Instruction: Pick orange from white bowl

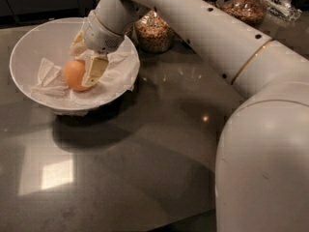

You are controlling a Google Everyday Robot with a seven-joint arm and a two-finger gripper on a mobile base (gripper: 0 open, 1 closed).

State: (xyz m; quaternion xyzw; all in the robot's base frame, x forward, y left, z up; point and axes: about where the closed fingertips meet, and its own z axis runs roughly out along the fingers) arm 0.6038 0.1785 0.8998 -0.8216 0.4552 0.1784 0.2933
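The orange (74, 75) lies on crumpled white paper inside the white bowl (29, 42) at the left of the dark table. My gripper (86, 57) reaches down into the bowl from the right. It is open. One cream finger (94, 69) stands against the orange's right side. The other finger (77, 43) is behind the fruit, a little above it. The orange rests on the paper and is not lifted.
A glass jar of grain (153, 33) stands just right of the bowl, behind my arm. More jars (246, 6) stand along the back right. My large white arm (260, 129) fills the right side. The dark tabletop (120, 178) spreads across the front.
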